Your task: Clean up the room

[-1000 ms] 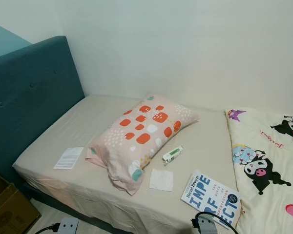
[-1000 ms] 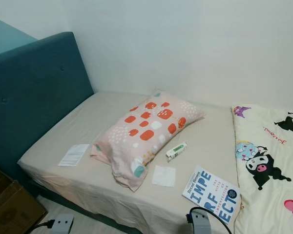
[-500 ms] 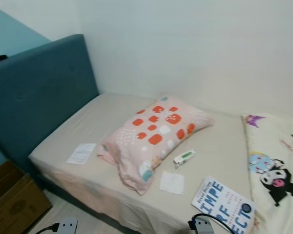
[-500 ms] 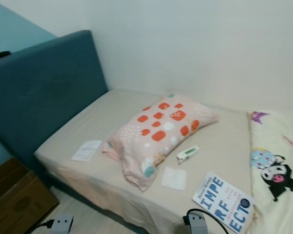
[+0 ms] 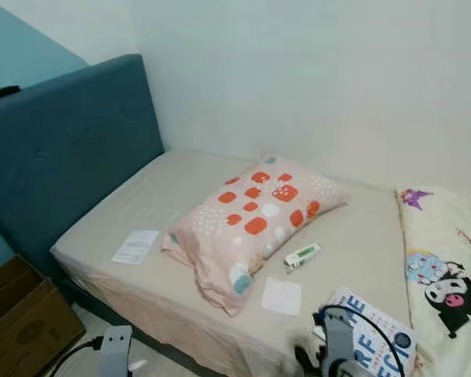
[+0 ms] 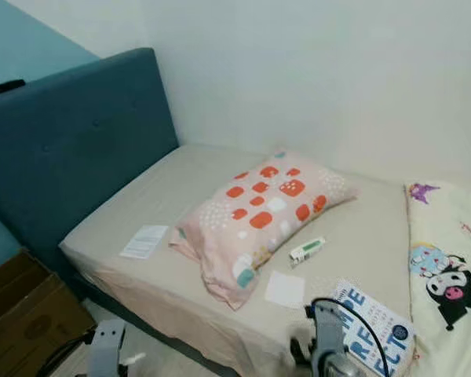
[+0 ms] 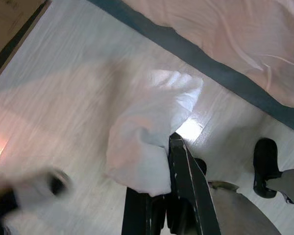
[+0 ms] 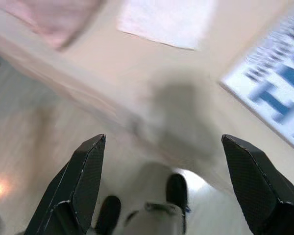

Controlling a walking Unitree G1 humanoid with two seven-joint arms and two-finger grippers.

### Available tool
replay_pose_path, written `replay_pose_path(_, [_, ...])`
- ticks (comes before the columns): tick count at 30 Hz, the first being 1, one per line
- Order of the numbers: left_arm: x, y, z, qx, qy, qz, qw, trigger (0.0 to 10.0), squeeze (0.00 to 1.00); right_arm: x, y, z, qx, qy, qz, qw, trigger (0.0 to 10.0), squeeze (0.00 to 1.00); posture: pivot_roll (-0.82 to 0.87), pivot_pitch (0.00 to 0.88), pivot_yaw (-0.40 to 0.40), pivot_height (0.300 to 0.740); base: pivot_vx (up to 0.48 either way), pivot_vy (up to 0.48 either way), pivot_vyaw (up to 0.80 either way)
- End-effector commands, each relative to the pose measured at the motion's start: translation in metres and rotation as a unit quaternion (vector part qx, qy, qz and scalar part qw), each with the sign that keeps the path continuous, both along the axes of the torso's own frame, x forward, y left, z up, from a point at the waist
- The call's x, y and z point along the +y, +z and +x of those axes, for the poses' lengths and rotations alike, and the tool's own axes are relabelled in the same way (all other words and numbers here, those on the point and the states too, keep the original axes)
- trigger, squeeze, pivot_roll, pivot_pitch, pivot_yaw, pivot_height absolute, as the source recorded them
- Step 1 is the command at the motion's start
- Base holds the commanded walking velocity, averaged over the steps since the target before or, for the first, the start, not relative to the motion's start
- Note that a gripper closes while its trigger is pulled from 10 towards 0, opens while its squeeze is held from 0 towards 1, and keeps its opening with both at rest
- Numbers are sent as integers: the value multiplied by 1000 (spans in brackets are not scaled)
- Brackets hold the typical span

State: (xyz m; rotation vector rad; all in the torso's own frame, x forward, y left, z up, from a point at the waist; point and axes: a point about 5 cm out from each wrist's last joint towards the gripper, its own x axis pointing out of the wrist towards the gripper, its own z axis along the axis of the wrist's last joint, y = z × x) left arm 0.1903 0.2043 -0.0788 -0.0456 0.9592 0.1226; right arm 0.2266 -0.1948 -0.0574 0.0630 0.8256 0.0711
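Fingers of the right gripper (image 8: 161, 191) stand wide apart with nothing between them, above the near edge of the bed, while the left gripper (image 7: 159, 193) is pinched on a white cloth (image 7: 147, 142) that hangs over the pale floor (image 7: 54, 98) beside the bed frame. In the head views the bed (image 5: 141, 212) with its beige sheet fills the middle of the frame, a teal headboard (image 5: 63, 157) at the upper left and a cartoon-print blanket (image 5: 443, 259) at the right edge. A pink pillow (image 5: 255, 220) with orange spots lies in the centre. At the lower left stands a cardboard box (image 5: 20, 322). A blue and white book (image 5: 385, 334) lies at the lower right, partly behind the right arm. A paper sheet (image 5: 136, 246) lies left of the pillow, a white square tissue (image 5: 281, 296) lies below it, and a small green and white tube (image 5: 301, 256) lies just beside its right edge.
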Motion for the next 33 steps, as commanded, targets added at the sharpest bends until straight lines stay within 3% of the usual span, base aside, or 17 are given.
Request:
replay_pose_path(1, [4, 1, 1, -5, 13, -1, 1000, 10000, 0, 6, -1, 0, 0, 5, 7, 1000, 10000, 0, -90, 0, 12, 740, 0, 0, 681])
replay_pose_path(11, [4, 1, 1, -8, 18, -3, 1000, 10000, 0, 6, 4, 7, -19, -7, 14, 1000, 10000, 0, -86, 0, 17, 740, 0, 0, 685])
replay_pose_path(18, [5, -3, -8, 6, 16, -1, 1000, 10000, 0, -1, 11, 15, -41, -33, 19, 998, 10000, 0, -93, 0, 24, 740, 0, 0, 683])
replay_pose_path(33, [7, -6, -15, 13, 16, -3, 1000, 10000, 0, 0, 10, 14, -42, -41, 20, 998, 10000, 0, -89, 0, 27, 740, 0, 0, 683])
